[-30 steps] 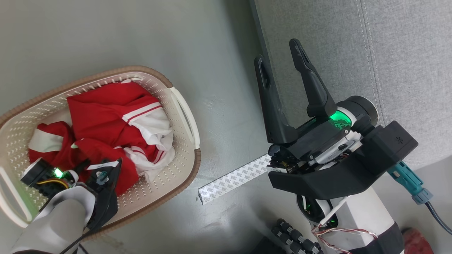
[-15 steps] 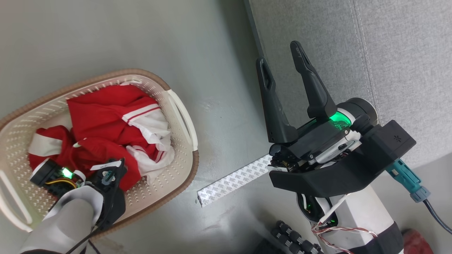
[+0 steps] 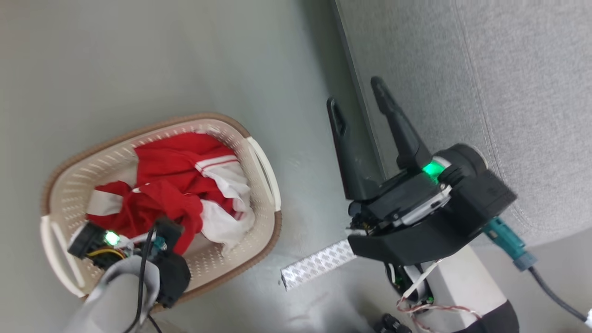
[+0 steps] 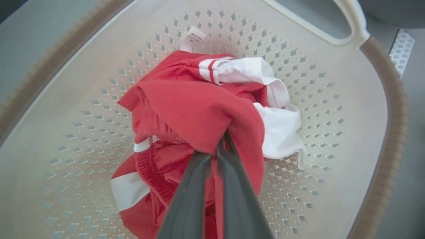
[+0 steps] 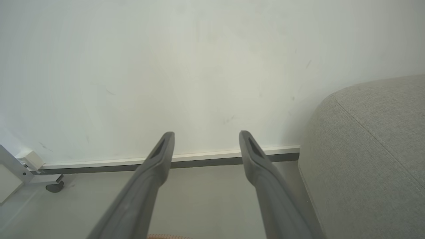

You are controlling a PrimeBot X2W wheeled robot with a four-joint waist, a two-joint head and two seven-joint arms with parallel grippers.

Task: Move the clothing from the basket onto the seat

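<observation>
As the head view looks down, basket [image 3: 69,199]: cream, perforated, brown-rimmed, standing on the grey floor [image 3: 185,55] at lower left of frame.
Clothing [image 3: 175,185]: red and white bundle heaped inside the basket.
Left gripper [image 4: 219,149]: fingers pressed together, clamped on a red fold of the bundle; the tips sit under cloth, so which garment is unclear.
Tape strip [image 3: 319,266]: patterned white, flat on the floor, lower centre.
Right gripper [image 3: 355,95]: centre right, fingers spread apart, holding nothing.
Seat [image 3: 485,92]: light grey cushion, upper right.
</observation>
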